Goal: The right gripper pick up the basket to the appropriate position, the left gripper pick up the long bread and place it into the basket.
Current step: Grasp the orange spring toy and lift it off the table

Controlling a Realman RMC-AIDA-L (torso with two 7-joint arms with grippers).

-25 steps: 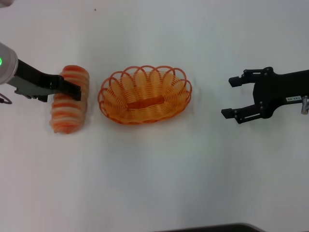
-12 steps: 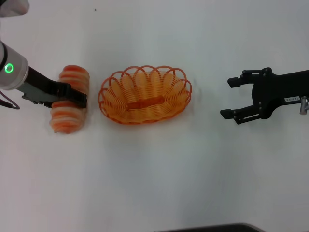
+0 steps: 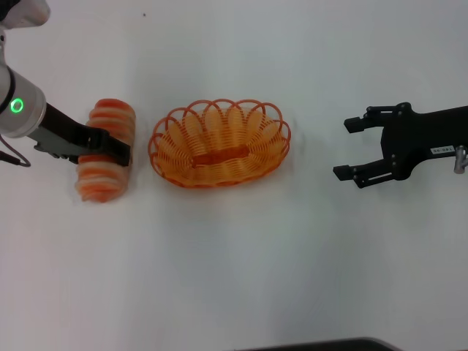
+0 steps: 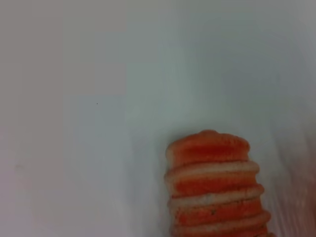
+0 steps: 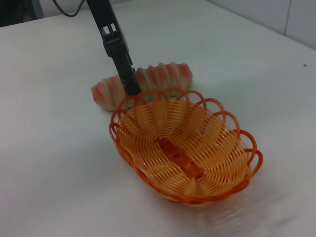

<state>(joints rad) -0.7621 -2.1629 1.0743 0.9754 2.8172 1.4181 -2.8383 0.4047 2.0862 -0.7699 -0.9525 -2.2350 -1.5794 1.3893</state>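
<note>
The long bread, cream with orange-red stripes, lies on the white table left of the basket, and also shows in the left wrist view and the right wrist view. My left gripper is down at the middle of the bread, reaching across it from the left; it also shows in the right wrist view. The orange wire basket stands empty at the table's middle. My right gripper is open and empty, well to the right of the basket.
The white table is bare around the basket and the bread. A dark edge runs along the near side of the table.
My left gripper has moved right and down onto the middle of the bread, then held still. The bread, the basket and the right arm have not moved.
</note>
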